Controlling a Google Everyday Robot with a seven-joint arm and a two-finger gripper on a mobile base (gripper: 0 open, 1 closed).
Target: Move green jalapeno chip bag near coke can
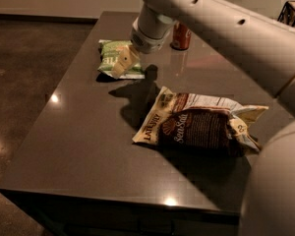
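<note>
The green jalapeno chip bag [113, 58] lies flat near the far left of the dark table. My gripper [123, 63] hangs just over the bag's right half, its cream fingers pointing down at it. The coke can [181, 36] stands upright at the far side of the table, to the right of the bag and partly hidden behind my arm.
A large brown-and-cream "Sea Salt" chip bag [199, 127] lies in the middle right of the table [78, 146]. My white arm [226, 28] crosses the upper right of the view. A dark wire basket [292, 14] stands at the far right. The floor lies to the left.
</note>
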